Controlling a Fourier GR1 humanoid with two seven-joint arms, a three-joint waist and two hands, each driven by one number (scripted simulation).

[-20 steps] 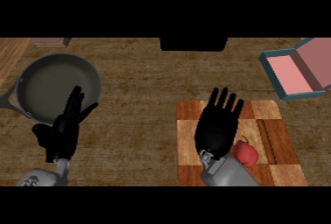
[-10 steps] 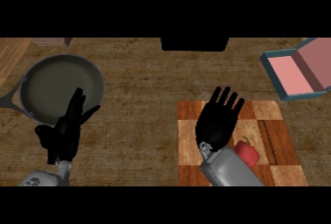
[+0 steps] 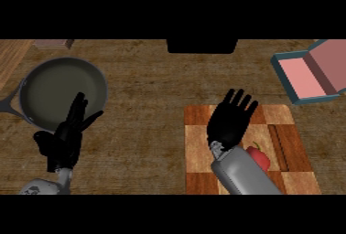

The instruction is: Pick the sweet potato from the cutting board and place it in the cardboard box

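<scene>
A reddish sweet potato point(image 3: 259, 156) lies on the checkered wooden cutting board point(image 3: 283, 137), mostly hidden behind my right forearm. Above the board's left half hovers my right hand point(image 3: 229, 121), open, fingers straight and pointing away, just up and left of the sweet potato. The cardboard box point(image 3: 312, 73), pink inside with a blue-grey rim, stands open at the far right, beyond the board. My left hand point(image 3: 67, 135) rests open at the lower left, fingers up, holding nothing.
A dark frying pan point(image 3: 61, 91) sits at the left, its handle running off the left edge, partly behind my left hand. A black object point(image 3: 202, 45) stands at the counter's far edge. Wooden countertop lies between pan and board.
My right hand has slid slightly right and away from me over the board, covering a bit more of the sweet potato. The left hand has stayed put.
</scene>
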